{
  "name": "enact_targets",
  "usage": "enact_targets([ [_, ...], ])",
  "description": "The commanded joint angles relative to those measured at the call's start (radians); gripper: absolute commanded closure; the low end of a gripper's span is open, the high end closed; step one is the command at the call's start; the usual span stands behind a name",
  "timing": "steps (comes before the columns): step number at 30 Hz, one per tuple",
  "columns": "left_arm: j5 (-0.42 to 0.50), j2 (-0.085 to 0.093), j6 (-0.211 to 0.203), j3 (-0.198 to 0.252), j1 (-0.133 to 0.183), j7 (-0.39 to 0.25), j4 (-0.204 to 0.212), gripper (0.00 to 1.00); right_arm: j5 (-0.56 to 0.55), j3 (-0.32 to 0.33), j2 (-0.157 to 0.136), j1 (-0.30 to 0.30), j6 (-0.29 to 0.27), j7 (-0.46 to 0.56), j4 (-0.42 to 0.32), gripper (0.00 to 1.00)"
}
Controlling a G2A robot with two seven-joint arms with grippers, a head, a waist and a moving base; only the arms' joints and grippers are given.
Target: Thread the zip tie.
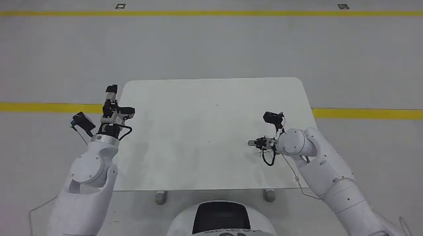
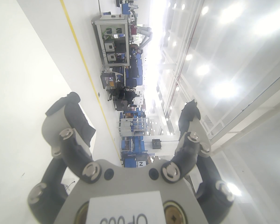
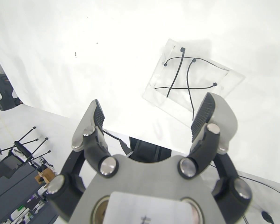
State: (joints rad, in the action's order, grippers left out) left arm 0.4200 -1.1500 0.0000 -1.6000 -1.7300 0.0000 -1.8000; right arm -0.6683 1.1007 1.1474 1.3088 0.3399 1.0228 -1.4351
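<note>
Right gripper (image 3: 151, 108): jaws wide, empty, over table (image 1: 198, 130), near clear tray (image 3: 207, 75). Left gripper (image 2: 131, 101): wide, empty, at table edge. Four zip ties (image 3: 175, 73) crossed in tray; risk: pinch lifts overlapping pair.

White table (image 1: 198, 130) on pale floor (image 1: 198, 44) (yellow lines (image 1: 211, 13) cross it); ceiling lights (image 2: 221, 89) glare.

- Left arm (image 1: 89, 170) and right arm (image 1: 324, 166): smooth, rounded white shells, with thin black cables (image 1: 268, 160) looping at the wrists.
- Left claw (image 2: 130, 101): grey metal plate (image 2: 130, 184), black links (image 2: 77, 150), round silver screws (image 2: 92, 170), fingers (image 2: 71, 115) wrapped in black padding, white printed label (image 2: 126, 207).
- Right claw (image 3: 152, 101): same build, silver fingers with ribbed black pads (image 3: 202, 112).
</note>
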Motion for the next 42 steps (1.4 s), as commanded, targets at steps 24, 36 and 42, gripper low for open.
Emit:
enact_targets([
  [24, 0.000, 0.000, 0.000, 0.000, 0.000, 0.000, 0.000, 0.00, -0.029, 0.020, 0.000, 0.020, 0.000, -0.038, -0.015, 0.12],
  [36, 0.000, 0.000, 0.000, 0.000, 0.000, 0.000, 0.000, 0.00, -0.088, 0.036, 0.014, 0.028, 0.000, -0.020, -0.008, 0.58],
  [42, 0.000, 0.000, 0.000, 0.000, 0.000, 0.000, 0.000, 0.00, -0.111, 0.041, 0.029, 0.034, 0.000, -0.034, 0.002, 0.63],
])
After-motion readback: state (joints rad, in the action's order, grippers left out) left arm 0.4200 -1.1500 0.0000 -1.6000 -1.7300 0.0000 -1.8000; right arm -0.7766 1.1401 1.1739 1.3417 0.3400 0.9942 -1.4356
